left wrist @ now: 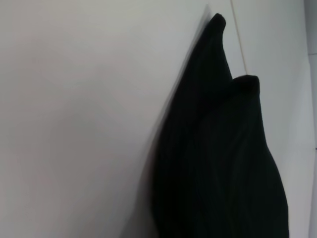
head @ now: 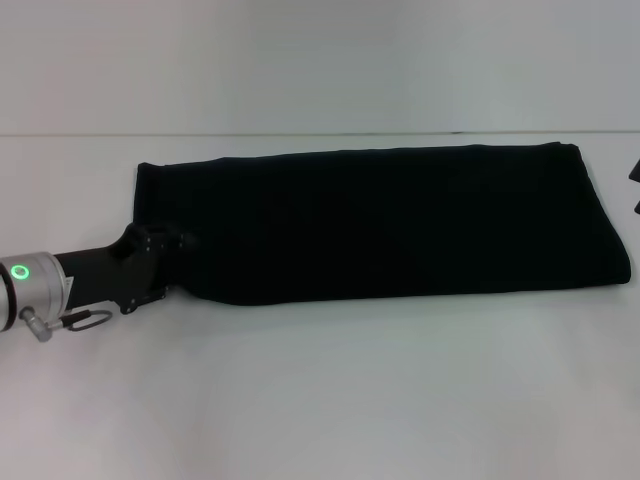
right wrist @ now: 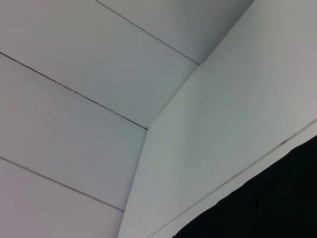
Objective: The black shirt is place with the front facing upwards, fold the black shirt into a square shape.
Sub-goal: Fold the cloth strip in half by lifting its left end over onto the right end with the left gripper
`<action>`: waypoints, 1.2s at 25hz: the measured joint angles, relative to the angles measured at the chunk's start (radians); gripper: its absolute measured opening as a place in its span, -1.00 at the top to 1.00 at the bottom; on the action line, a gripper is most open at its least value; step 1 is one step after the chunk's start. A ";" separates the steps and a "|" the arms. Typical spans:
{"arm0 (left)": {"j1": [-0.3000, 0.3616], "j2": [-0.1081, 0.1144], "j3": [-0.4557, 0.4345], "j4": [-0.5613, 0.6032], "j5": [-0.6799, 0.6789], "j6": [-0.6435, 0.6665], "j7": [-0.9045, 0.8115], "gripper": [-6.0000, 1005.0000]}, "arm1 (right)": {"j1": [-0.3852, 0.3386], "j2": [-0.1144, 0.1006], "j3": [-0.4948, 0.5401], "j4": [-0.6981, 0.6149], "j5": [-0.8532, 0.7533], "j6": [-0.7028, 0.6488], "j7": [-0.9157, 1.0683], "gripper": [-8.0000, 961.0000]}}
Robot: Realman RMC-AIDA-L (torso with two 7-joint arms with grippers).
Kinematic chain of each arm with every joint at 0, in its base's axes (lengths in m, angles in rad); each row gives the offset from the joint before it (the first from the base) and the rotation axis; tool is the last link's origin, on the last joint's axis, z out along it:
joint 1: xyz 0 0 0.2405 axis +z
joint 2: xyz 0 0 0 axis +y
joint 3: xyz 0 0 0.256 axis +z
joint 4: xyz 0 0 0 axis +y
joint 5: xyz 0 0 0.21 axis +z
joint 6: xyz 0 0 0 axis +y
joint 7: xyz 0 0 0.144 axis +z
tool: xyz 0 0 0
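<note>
Lying across the white table (head: 320, 400), the black shirt (head: 400, 225) is seen folded into a long, soft band — matte fabric, plain on its upper face, its edges rounded where the cloth doubles over. At the shirt's left end the left end effector (head: 172, 262) is met with the cloth; whether its fingers are apart or closed cannot be told. From the left wrist, two blunt fabric corners (left wrist: 218, 22) stand out against the smooth table. Beyond the shirt's right end, only a dark sliver of the right end effector (head: 635, 185) is shown — its state cannot be told.
</note>
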 joint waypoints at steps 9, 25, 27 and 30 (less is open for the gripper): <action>0.000 -0.002 0.021 0.005 -0.004 -0.007 0.043 0.26 | -0.005 0.000 0.006 0.000 -0.004 0.004 0.000 -0.72; 0.109 -0.017 0.016 0.166 -0.007 -0.038 0.249 0.93 | -0.009 0.001 0.036 0.009 0.000 0.016 0.010 -0.71; 0.128 -0.020 0.008 0.177 -0.008 -0.046 0.258 0.93 | -0.008 0.003 0.037 0.010 0.000 0.017 0.012 -0.71; 0.164 -0.035 -0.019 0.203 -0.010 -0.068 0.264 0.93 | -0.007 0.005 0.036 0.010 0.002 0.017 0.015 -0.71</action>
